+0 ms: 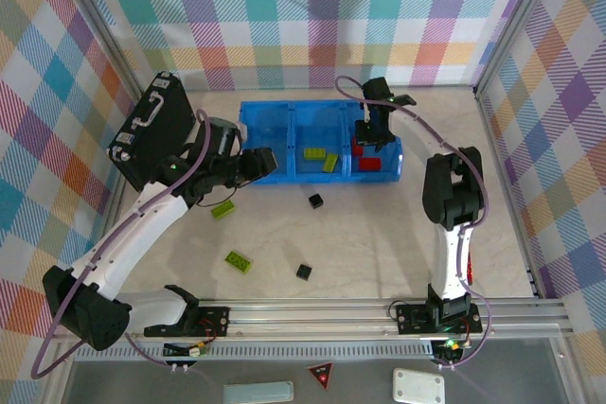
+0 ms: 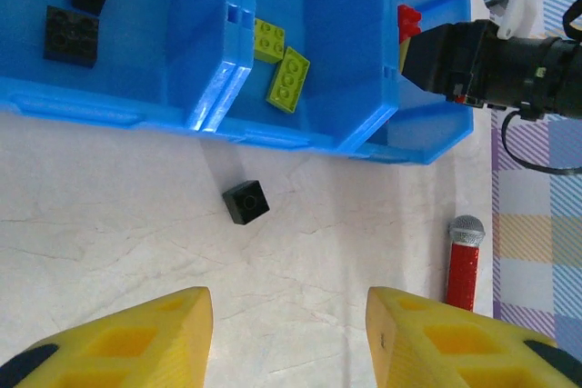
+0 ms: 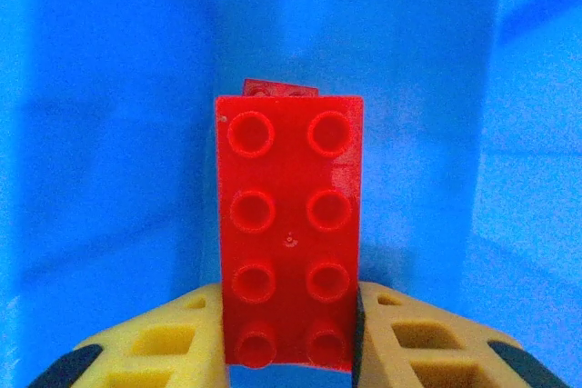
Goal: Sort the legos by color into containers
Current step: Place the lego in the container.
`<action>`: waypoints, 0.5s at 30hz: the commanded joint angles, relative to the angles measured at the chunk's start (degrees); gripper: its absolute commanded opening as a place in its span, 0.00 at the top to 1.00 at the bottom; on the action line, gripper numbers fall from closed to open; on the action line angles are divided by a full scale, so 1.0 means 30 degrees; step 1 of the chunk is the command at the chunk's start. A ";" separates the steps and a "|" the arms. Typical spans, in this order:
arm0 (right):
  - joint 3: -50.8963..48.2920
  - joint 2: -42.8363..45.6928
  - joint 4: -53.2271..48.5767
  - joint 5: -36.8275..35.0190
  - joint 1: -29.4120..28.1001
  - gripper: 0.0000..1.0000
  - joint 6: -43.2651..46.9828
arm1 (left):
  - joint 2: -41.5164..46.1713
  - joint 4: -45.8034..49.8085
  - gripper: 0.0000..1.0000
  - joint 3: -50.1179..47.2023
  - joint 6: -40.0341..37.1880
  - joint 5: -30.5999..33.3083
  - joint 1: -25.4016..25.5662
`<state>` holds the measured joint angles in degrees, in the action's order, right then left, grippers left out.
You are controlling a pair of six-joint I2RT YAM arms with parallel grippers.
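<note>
**Sorting bricks by color: more than half done, four left on the table**

The table [image 1: 398, 234] has a blue tray [image 1: 265, 109] at its far side. The tray has three boxes in a row, and each box has its own color in it.

The right gripper [image 1: 368, 132] hangs over the right box. Its jaws are shut tight on a red brick [image 3: 289, 224], with one yellow pad on each long side. The brick is up in the air inside the blue walls. I think it only needs to be let go to land with the other reds.

The left gripper [image 2: 286, 343] is high over the table, near the left end of the tray. Its jaws are apart and nothing is between them. It looks free to fetch the next brick.

Now the bricks that are put away. The right box holds a few more red bricks [image 1: 371, 165]. The middle box holds two green bricks [image 2: 287, 79], lying side by side. The left box holds two black bricks [image 2: 71, 35].

Four loose ones lie on the table, all green or black. One loose green brick [image 1: 223, 208] lies just in front of the tray, close to the left arm. A second green brick [image 1: 239, 261] lies nearer the arm bases. One black cube [image 1: 315, 201] sits just in front of the middle box. The other black cube [image 1: 304, 272] sits farther back toward the arms.

So the reds look almost finished. Two greens and two blacks are left to do.
</note>
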<state>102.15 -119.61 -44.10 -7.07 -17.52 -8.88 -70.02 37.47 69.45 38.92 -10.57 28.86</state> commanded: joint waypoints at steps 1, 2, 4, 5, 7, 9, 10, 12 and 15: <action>0.0763 -0.0817 -0.0509 0.0067 0.0319 0.67 0.0102 | 0.0530 0.0402 0.52 -0.0371 -0.0302 0.0212 0.0229; 0.0812 -0.0995 -0.0508 0.0031 0.0359 0.67 0.0018 | 0.0531 0.0412 0.52 -0.0398 -0.0293 0.0212 0.0223; 0.0805 -0.1357 -0.0440 -0.0018 0.0447 0.67 -0.0103 | 0.0547 0.0379 0.52 -0.0525 -0.0258 0.0213 0.0223; 0.0745 -0.1459 -0.0399 0.0000 0.0484 0.67 -0.0156 | 0.0546 0.0356 0.52 -0.0558 -0.0257 0.0212 0.0223; 0.0749 -0.1774 -0.0320 0.0097 0.0546 0.67 -0.0203 | 0.0495 0.0312 0.52 -0.0621 -0.0265 0.0209 0.0223; 0.0730 -0.2086 -0.0276 0.0123 0.0536 0.66 -0.0224 | 0.0452 0.0312 0.52 -0.0701 -0.0272 0.0212 0.0215; 0.0755 -0.2224 -0.0255 0.0055 0.0537 0.66 -0.0239 | 0.0422 0.0311 0.52 -0.0737 -0.0259 0.0238 0.0223; 0.0747 -0.2399 -0.0280 0.0009 0.0585 0.66 -0.0311 | 0.0393 0.0364 0.52 -0.0766 -0.0289 0.0270 0.0223; 0.0736 -0.2440 -0.0373 0.0071 0.0583 0.61 -0.0444 | 0.0396 0.0515 0.52 -0.0857 -0.0396 0.0466 0.0223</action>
<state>102.87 -126.34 -44.31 -7.05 -16.08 -9.74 -69.30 37.60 67.61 38.92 -9.91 28.86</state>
